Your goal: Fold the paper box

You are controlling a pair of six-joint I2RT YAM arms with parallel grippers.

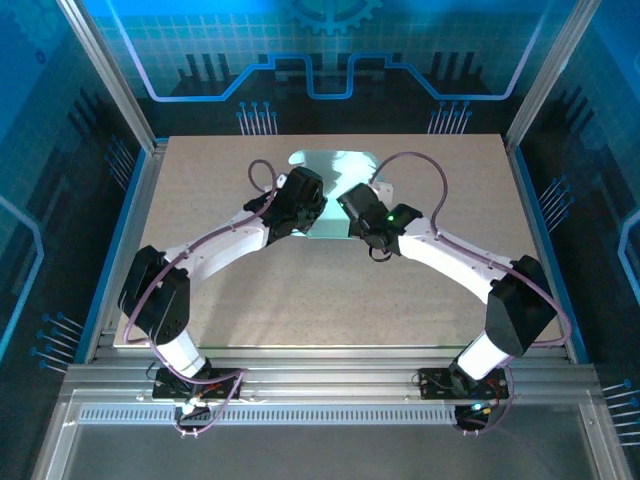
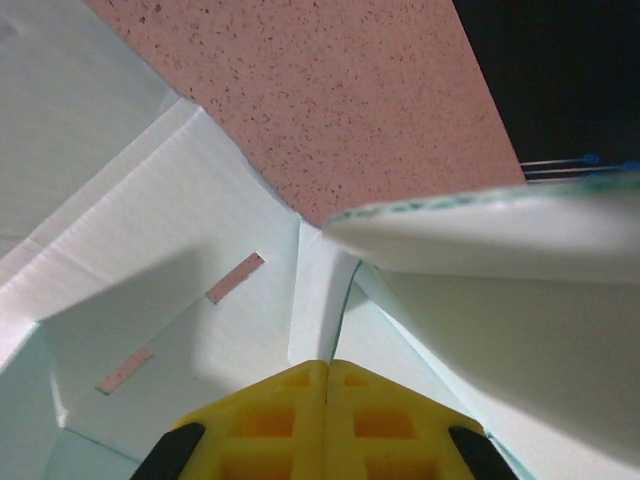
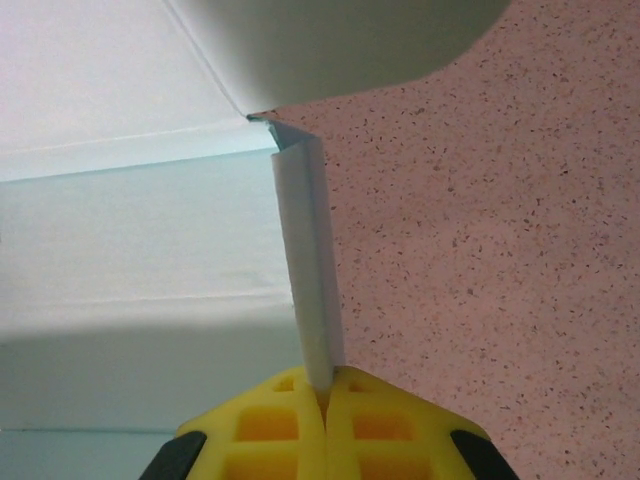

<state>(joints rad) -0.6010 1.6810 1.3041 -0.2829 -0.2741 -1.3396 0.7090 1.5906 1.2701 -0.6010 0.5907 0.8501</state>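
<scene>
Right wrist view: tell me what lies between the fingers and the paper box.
Nothing. In the right wrist view the right gripper has its fingers shut directly on a narrow flap of the paper box.

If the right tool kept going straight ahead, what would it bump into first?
The paper box. The right tool is pinching its narrow flap, which runs straight ahead of it toward the box's corner.

Overhead, plus wrist close-ups on paper box
</scene>
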